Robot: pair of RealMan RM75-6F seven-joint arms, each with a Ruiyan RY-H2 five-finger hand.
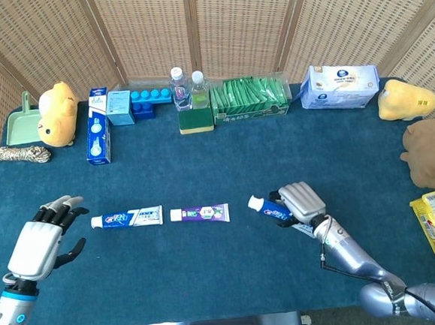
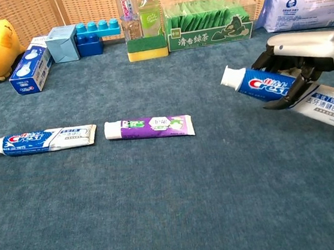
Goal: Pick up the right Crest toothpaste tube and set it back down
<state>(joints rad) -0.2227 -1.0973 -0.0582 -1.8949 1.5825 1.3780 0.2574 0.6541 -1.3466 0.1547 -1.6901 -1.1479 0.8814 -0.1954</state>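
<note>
Right hand (image 2: 296,65) grips the right Crest tube (image 2: 257,83) aloft, cap leftward — left hand (image 1: 43,240) spread, holding nothing.

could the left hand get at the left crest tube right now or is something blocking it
Probably yes. The left hand is open and hovers just left of the left Crest tube, which lies flat with bare table between them.

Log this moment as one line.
phase: lift | right hand: holds right Crest tube off table | left hand: open, moving toward left Crest tube
</note>
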